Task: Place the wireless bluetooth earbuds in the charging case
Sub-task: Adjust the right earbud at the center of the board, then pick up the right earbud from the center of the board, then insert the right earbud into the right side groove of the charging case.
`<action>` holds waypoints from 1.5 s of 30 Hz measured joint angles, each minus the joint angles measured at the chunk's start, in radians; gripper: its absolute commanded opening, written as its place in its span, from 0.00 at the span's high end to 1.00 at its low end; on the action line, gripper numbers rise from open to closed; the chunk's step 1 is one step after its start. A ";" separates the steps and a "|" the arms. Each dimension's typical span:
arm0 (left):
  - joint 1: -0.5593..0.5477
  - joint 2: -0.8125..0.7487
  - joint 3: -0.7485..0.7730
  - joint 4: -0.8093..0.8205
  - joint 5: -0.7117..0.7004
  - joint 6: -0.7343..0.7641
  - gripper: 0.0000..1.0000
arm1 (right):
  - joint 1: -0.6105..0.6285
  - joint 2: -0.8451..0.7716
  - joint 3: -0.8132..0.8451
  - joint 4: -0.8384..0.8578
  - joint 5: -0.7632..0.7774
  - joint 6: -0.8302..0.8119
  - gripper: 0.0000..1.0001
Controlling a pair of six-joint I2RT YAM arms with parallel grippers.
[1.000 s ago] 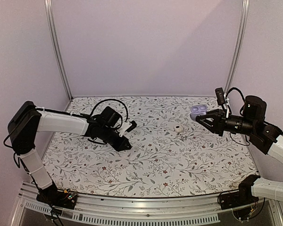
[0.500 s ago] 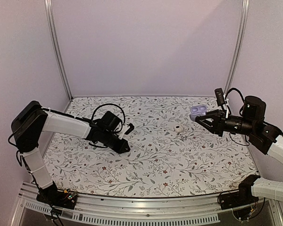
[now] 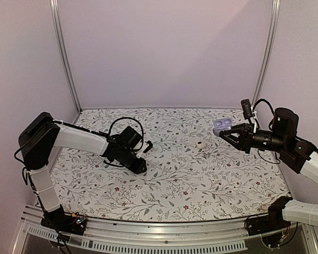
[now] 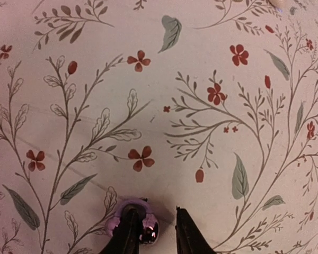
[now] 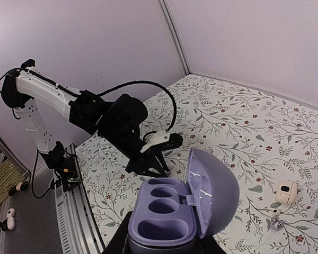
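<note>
The purple charging case [image 5: 164,217], lid swung open and both wells in plain view, is clamped in the right tool [image 5: 165,244], held above the counter [image 3: 175,185] near its far right side. One earbud [image 4: 132,226] lies on the counter under the left tool [image 4: 155,235], whose fingers [image 4: 186,235] stand slightly apart. One finger is over the bud, and nothing is gripped between them. Bare patterned surface spreads all around it. A small white object [image 5: 286,191] rests between the two arms, with a tiny shiny piece [image 5: 277,222] just beside it, too small to identify. The left tool's finger hides part of the earbud.
</note>
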 measured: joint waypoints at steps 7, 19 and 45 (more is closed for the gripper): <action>-0.001 0.013 0.034 -0.035 -0.014 0.006 0.86 | 0.000 0.000 0.000 0.000 0.000 0.000 1.00; -0.001 0.013 0.066 -0.059 -0.013 0.016 1.00 | 0.000 0.000 0.000 -0.001 0.000 0.000 1.00; 0.014 -0.487 -0.151 0.475 0.470 -0.128 1.00 | 0.003 0.021 -0.101 0.248 -0.029 0.017 1.00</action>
